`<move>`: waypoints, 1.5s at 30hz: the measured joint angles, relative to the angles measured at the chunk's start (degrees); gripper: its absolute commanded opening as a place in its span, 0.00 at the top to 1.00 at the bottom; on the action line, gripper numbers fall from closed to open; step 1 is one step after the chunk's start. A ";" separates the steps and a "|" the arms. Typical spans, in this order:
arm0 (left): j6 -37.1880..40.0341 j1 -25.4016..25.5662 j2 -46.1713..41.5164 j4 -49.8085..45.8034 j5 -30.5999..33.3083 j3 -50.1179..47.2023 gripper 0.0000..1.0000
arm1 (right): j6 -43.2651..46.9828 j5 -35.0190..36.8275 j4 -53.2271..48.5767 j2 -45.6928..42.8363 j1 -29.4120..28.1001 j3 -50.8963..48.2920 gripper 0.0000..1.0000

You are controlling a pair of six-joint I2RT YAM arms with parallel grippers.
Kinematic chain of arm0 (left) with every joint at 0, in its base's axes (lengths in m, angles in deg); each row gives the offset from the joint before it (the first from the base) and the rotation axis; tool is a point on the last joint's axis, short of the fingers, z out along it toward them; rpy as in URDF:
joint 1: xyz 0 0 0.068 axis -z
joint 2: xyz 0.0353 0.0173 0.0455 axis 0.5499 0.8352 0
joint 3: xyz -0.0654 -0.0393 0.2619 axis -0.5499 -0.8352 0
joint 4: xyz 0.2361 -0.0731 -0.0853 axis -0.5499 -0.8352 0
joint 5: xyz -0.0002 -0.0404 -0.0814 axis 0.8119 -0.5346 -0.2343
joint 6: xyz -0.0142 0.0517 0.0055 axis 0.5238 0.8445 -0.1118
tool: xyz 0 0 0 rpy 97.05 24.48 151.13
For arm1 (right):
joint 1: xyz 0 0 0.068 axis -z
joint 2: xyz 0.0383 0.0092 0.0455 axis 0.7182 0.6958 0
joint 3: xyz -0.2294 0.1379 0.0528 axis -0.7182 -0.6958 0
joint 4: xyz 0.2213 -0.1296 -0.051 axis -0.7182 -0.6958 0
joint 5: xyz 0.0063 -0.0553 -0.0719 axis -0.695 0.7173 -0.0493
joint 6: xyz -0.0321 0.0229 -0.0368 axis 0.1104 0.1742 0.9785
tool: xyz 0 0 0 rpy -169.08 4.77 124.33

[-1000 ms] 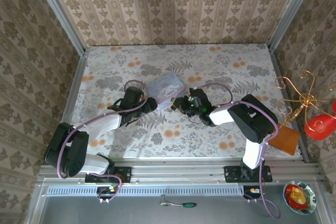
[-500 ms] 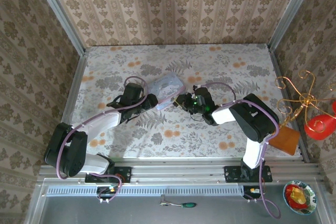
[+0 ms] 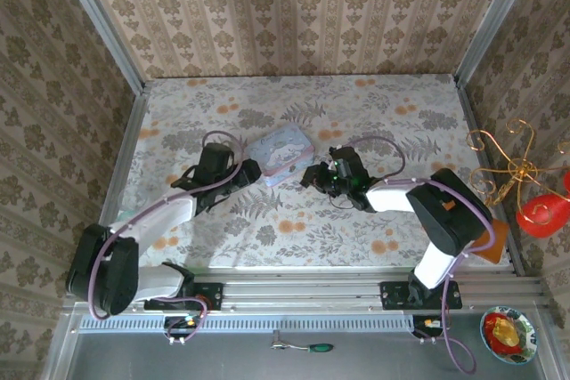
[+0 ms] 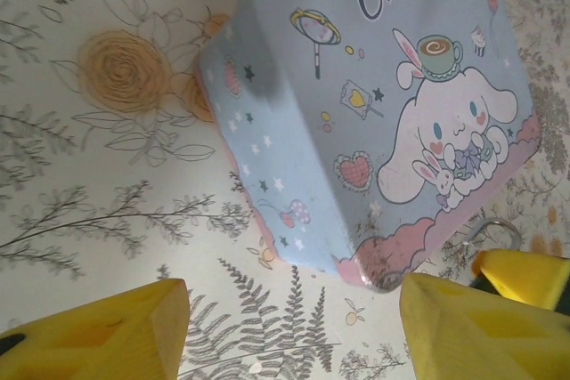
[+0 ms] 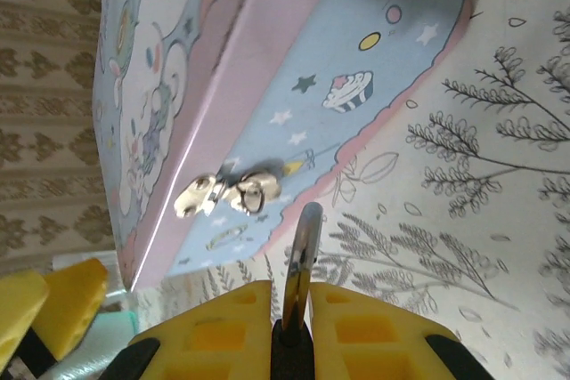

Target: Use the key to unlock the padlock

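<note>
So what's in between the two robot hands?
The blue cartoon tin sits between the left gripper and the right gripper, clearest in the top view.

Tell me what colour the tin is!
Light blue tin with pink trim and cartoon pictures; best in the left wrist view.

1. A blue tin (image 3: 279, 156) is laid at the floral table's (image 3: 401, 104) centre, a metal clasp (image 5: 227, 193) seen on its side.
2. A ratchet wrench is laid on the near ledge.
3. A bowl (image 3: 506, 334) is set near right.

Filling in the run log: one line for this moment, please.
left gripper: open, facing tin | right gripper: shut on padlock | padlock: near latch, not touching
</note>
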 measured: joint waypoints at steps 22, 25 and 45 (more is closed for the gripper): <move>9.62 -2.80 -7.50 2.99 -1.75 -6.45 0.34 | 24.26 -2.10 -32.30 -6.73 -4.28 4.87 1.00; 9.64 -2.80 -7.50 3.08 -1.75 -6.80 0.34 | 25.44 -1.90 -34.12 -6.71 -5.29 4.87 1.00; 10.29 -4.35 -7.50 2.95 -1.73 -6.86 0.33 | 29.97 5.99 -41.70 -5.84 -6.05 5.79 0.69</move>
